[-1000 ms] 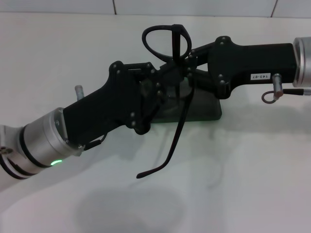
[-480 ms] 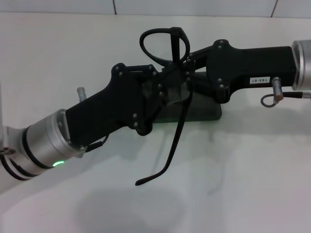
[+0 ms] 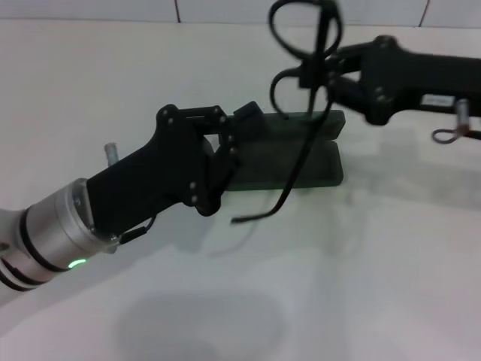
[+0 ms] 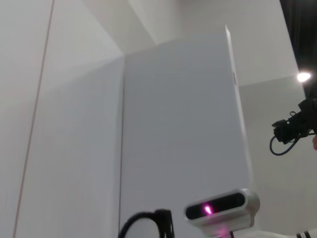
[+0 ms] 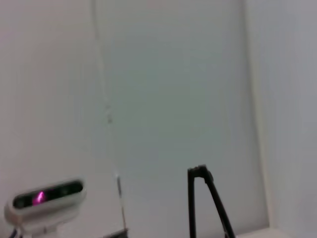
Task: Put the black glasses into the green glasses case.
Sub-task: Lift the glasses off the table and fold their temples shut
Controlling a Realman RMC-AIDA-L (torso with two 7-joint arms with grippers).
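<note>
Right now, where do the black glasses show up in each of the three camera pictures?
Head view: the black glasses hang at top centre, held by the right gripper above the green glasses case.
Left wrist view: not clearly in it; only a dark curved piece at the bottom edge.
Right wrist view: one thin black temple at the bottom.
Shared landmark: only the glasses themselves.

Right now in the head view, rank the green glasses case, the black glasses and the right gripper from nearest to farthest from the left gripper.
1. green glasses case, directly at the left gripper.
2. black glasses, up and to its right.
3. right gripper, gripping the frame; nearly level with the glasses.
</note>
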